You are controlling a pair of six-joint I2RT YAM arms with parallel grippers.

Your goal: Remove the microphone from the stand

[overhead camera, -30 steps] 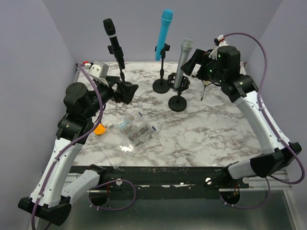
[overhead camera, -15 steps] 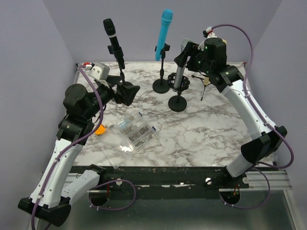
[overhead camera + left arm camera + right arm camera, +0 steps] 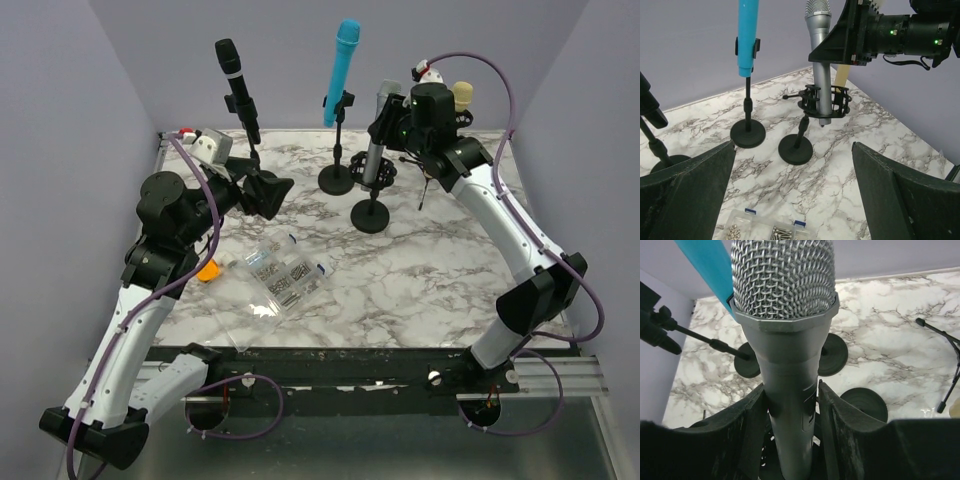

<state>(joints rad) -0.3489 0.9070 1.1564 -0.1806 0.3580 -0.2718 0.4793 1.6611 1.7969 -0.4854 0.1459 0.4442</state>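
The silver microphone [image 3: 380,125] stands upright in a black shock-mount stand [image 3: 373,172] on a round base [image 3: 371,215] at the back middle of the marble table. My right gripper [image 3: 387,108] reaches it from the right, just under the mesh head. In the right wrist view the microphone [image 3: 785,290] fills the gap, and the right gripper [image 3: 790,390] is shut on its body with a finger pressed to each side. In the left wrist view the microphone [image 3: 820,60] still sits in its stand [image 3: 824,102]. My left gripper [image 3: 268,192] [image 3: 792,145] hangs open over the left of the table, holding nothing.
A blue microphone [image 3: 342,70] on its stand is just left of the silver one, and a black microphone [image 3: 235,85] stands at the back left. A beige microphone [image 3: 462,95] shows behind my right arm. A clear box of screws [image 3: 278,278] and an orange piece [image 3: 207,269] lie front left.
My right arm has swung left to the silver microphone and its jaws have closed round the body. The left arm has stayed put, open.
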